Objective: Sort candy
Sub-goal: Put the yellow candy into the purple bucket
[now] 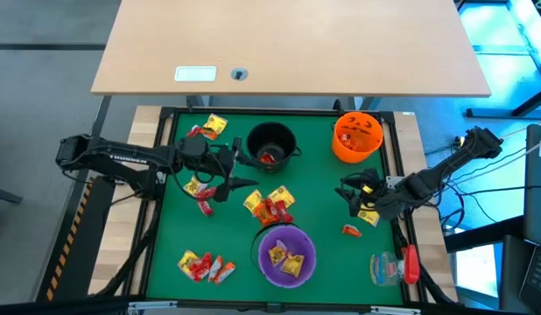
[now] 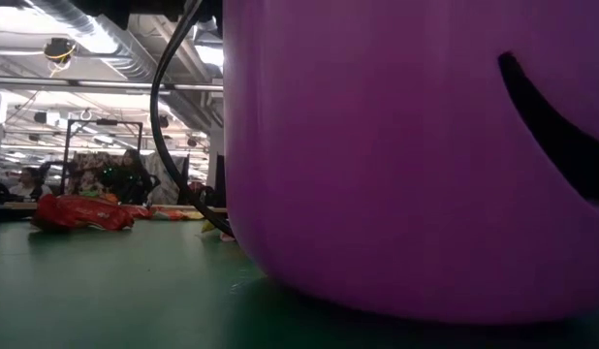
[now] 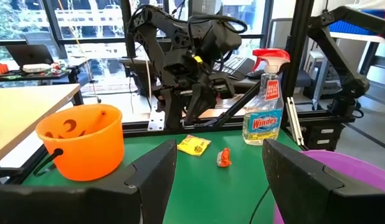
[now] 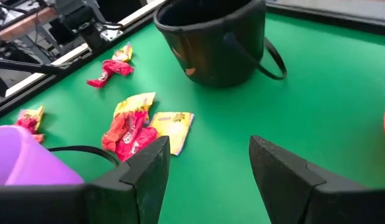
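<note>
Your left gripper (image 1: 228, 169) hangs over the left half of the green counter (image 1: 323, 197), jaws about half open with nothing between them. It sits between the black bowl (image 1: 271, 144) and a loose piece of candy (image 1: 200, 187), which reads as a ready stance for a pick. Your right gripper (image 1: 351, 190) is likewise about half open and empty, low over the right side of the counter, just beside a yellow sweet (image 1: 368, 217) and near an orange one (image 1: 351, 230); its wrist camera looks across at the pile of red and yellow sweets (image 4: 131, 129) in the middle.

The rest of the candy lies scattered: a cluster (image 1: 270, 206) between the black bowl and the purple bowl (image 1: 287, 255), some pieces (image 1: 205, 266) at the near left, and a few (image 1: 210, 128) at the far left. The bowls look set apart by colour: red pieces in the black bowl, yellow ones in the purple bowl, orange ones in the orange bowl (image 1: 356, 136). A spray bottle (image 1: 391, 265) stands at the near right corner, away from the sorting.
</note>
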`<state>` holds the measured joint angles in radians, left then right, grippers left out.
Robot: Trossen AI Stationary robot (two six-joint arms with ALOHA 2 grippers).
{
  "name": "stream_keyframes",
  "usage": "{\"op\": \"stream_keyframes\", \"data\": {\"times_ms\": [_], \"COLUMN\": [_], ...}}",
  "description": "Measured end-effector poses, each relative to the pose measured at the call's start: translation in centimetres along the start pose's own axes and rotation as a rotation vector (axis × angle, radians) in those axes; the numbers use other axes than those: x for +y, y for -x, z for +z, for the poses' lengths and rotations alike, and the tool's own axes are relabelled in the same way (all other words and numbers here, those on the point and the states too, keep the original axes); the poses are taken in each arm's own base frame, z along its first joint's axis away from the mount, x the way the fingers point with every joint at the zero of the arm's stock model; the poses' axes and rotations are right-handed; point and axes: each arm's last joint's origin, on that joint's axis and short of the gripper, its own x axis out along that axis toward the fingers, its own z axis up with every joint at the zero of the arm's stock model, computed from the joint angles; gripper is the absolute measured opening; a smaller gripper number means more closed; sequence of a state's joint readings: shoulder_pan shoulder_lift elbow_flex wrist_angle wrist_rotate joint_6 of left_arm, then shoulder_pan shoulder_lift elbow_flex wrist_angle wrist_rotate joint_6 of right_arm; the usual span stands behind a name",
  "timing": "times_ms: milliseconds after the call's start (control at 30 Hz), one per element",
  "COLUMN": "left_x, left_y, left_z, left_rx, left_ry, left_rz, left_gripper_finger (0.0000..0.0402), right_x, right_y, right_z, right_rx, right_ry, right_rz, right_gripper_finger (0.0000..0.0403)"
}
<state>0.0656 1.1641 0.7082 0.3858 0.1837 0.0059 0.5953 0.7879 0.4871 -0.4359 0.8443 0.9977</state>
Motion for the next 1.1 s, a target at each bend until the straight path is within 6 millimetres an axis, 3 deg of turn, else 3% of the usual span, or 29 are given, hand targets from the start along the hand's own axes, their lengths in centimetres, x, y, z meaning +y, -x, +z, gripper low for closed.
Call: {"op": "stream_keyframes", "data": {"times_ms": [1100], "left_x": [-0.04], "left_y": [-0.02], "left_z": [-0.18], "left_rx": [0.017], "left_ry": [0.052], "left_rz": [0.011], "left_gripper_finger": [0.0227], "right_x": [0.14], "right_y": [-0.13], "right_z": [-0.20], "right_rx": [0.017], "right_ry": [-0.049], "right_rz": [0.035], "right_gripper_finger": [0.0216]}}
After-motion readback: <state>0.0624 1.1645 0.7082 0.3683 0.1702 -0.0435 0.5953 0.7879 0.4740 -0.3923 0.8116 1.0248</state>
